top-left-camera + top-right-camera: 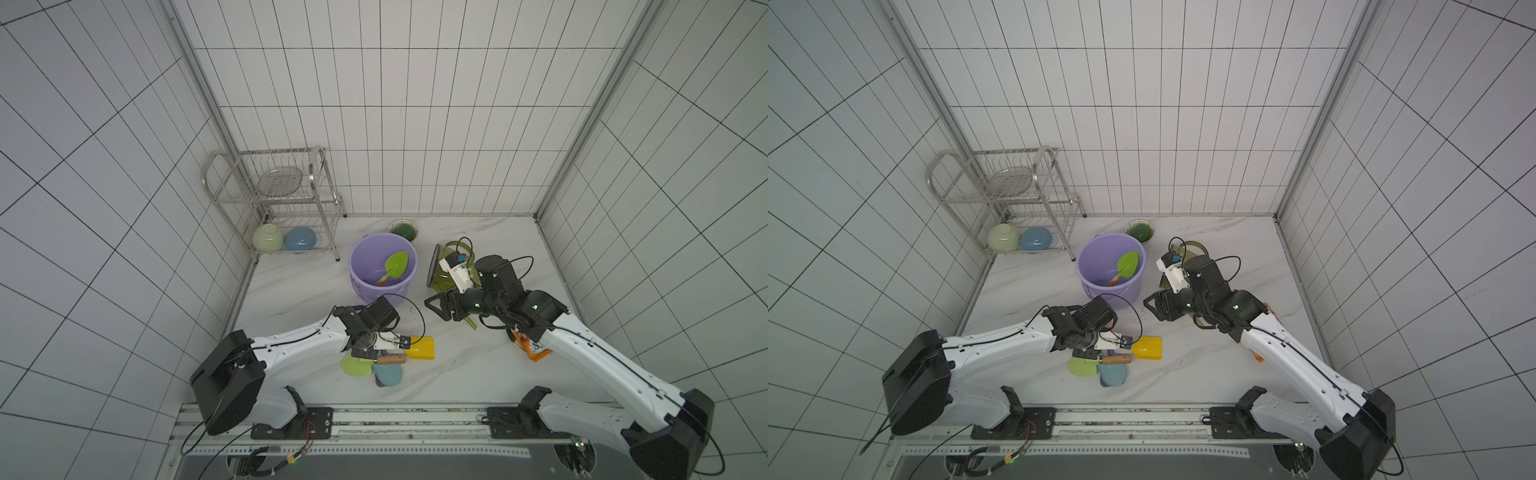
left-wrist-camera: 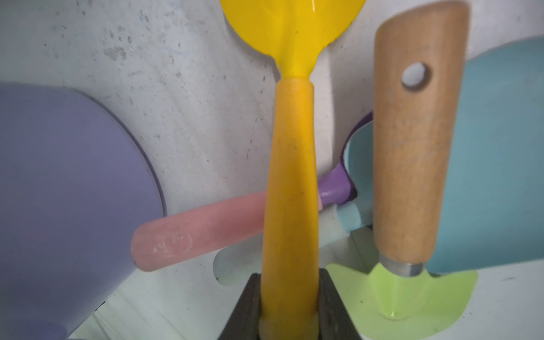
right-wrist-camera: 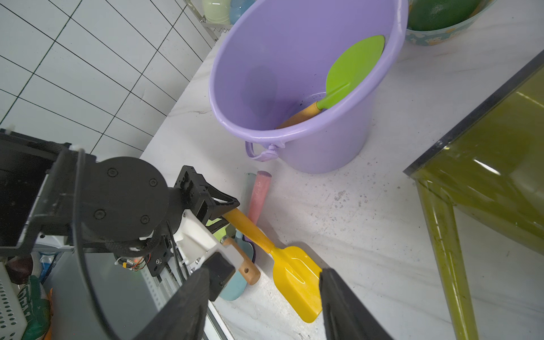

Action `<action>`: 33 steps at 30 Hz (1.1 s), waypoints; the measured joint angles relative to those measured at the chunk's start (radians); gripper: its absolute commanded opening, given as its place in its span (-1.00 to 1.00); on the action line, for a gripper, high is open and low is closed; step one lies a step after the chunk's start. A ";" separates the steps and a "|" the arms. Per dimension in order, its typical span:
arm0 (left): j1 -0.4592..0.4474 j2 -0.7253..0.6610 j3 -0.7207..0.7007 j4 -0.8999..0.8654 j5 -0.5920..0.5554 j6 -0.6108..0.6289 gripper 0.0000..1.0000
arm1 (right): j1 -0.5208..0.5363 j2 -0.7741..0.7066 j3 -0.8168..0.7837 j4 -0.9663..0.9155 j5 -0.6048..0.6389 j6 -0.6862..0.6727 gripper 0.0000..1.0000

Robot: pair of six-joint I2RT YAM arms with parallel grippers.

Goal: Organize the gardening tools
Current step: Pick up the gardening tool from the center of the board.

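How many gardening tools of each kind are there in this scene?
Shovels: 5 (green shovel, yellow shovel, lime shovel, teal shovel, purple shovel)
Watering can: 1
Total: 6

Marbled white desk [image 1: 457,374], speckled with dirt near the middle. Lilac bucket [image 1: 365,266] upright near the centre, handle down against its side. Just behind it, small patterned bowl [image 1: 402,230] with dark green contents. Steel rack [image 1: 291,201] in the far left corner: mesh dish [image 1: 279,181] on the upper tier, pale green bowl [image 1: 268,237] and blue bowl [image 1: 300,239] side by side below. Orange snack bag [image 1: 536,352] toward the near right, partly hidden.
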 measured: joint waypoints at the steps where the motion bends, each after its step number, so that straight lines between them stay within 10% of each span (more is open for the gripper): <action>1: 0.000 -0.009 0.000 -0.002 0.003 -0.002 -0.96 | -0.003 0.000 -0.001 0.000 0.003 0.003 0.25; 16: 0.140 -0.214 0.087 -0.065 0.150 -0.065 -1.00 | -0.155 -0.085 -0.052 0.006 0.015 0.153 0.27; 33: 0.265 -0.315 0.198 -0.130 0.333 -0.172 -1.00 | -0.216 -0.005 -0.075 0.174 -0.280 0.359 0.15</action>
